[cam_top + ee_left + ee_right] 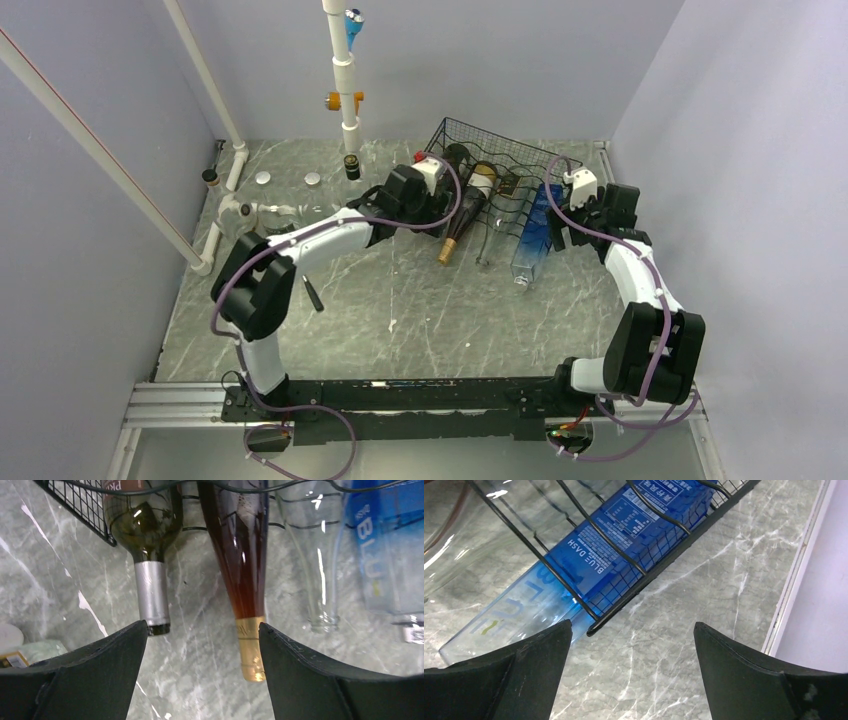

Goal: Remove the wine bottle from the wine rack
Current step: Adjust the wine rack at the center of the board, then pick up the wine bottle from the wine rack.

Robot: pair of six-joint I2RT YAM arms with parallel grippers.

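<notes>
black jaws on your left gripper (202, 630) stand wide apart and hold nothing; grey marbled surface (200, 690) shows in the gap. just past their tips lie two necks. the silver-foiled neck of a dark green wine bottle (150, 595) ends by the left jaw's tip, and the gold-foiled neck of an amber wine bottle (240, 570) ends by the right jaw's inner edge. you cannot tell from this view whether either neck touches a jaw. both bottles lie on their sides with their bodies under the wires of the wine rack (80, 505) and their necks sticking out over the surface towards the arms. the green bottle's label shows only the letters "pr" at the frame's top edge.

your right gripper (634, 630) is also spread wide and has hold of nothing. it hangs over bare surface at the rack's right-hand corner. beyond it a blue bottle (589, 565) lies slanted under the black wire, with "blue dash" in white above a block of small print too fine to read.

the left wrist view shows that same bottle only as large pale letters "blu". it also shows a clear glass bottle (315, 555) between the blue bottle and the amber one, which the right wrist view catches only as a glassy edge.

the top view shows all four bottles side by side in the rack at the far right of the surface, with a white pipe frame (345, 80) standing well apart to the left.
</notes>
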